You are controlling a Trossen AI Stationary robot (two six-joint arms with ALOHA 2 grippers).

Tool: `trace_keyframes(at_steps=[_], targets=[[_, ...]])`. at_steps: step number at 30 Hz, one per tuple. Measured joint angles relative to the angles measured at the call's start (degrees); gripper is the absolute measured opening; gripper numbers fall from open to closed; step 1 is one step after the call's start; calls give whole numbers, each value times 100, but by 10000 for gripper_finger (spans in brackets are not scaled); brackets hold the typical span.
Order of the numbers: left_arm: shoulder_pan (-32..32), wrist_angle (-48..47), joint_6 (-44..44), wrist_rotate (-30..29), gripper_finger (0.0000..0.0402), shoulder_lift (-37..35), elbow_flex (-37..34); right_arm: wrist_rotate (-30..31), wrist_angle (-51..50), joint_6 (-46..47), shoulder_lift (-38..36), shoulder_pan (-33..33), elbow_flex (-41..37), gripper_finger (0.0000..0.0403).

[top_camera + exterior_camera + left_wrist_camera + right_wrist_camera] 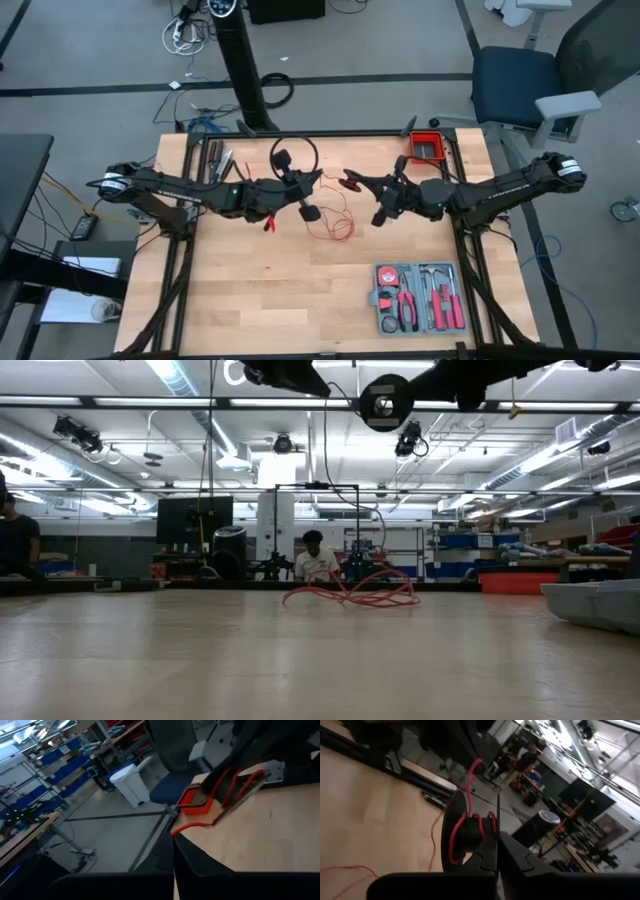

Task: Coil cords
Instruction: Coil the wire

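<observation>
While shut, right hand point(352, 183) grips cord point(333, 226) spool

One camera looks straight down on the bench point(300, 290); another sits at benchtop level facing the room. Both wrist cameras look close past their arms. All share the benchtop.

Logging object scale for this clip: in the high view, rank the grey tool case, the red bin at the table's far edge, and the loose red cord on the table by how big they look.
1. grey tool case, clearly the largest.
2. and 3. red bin and loose red cord: they cover similar areas, so I would not rank them.
</observation>
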Motion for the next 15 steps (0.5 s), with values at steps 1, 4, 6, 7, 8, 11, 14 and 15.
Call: trace_keyframes(at_steps=[1, 4, 6, 7, 8, 11, 14, 15], targets=[[0, -29, 1, -68, 0, 0, 0, -70, 17, -2, -6, 2, 0, 0], [0, -100, 0, -282, 0, 0, 0, -96, -3, -122, -35, 7, 0, 0], [0, -53, -2, -331, 0, 2, 0, -94, -214, -221, -36, 6, 2, 0], [-2, -18, -15, -331, 0, 2, 0, -96, -343, -239, -32, -2, 2, 0], [-4, -14, -31, -334, 0, 2, 12, -93, -485, -280, -28, -34, 2, 0], [-11, 26, -224, -212, 0, 7, 103, 159, -637, -412, 45, -129, 2, 0], [-11, 104, -501, 178, 0, 7, 162, 451, -559, -498, 134, -246, 0, 0], [-11, 143, -584, 304, 0, 7, 162, 504, -553, -497, 151, -300, 0, 0]])
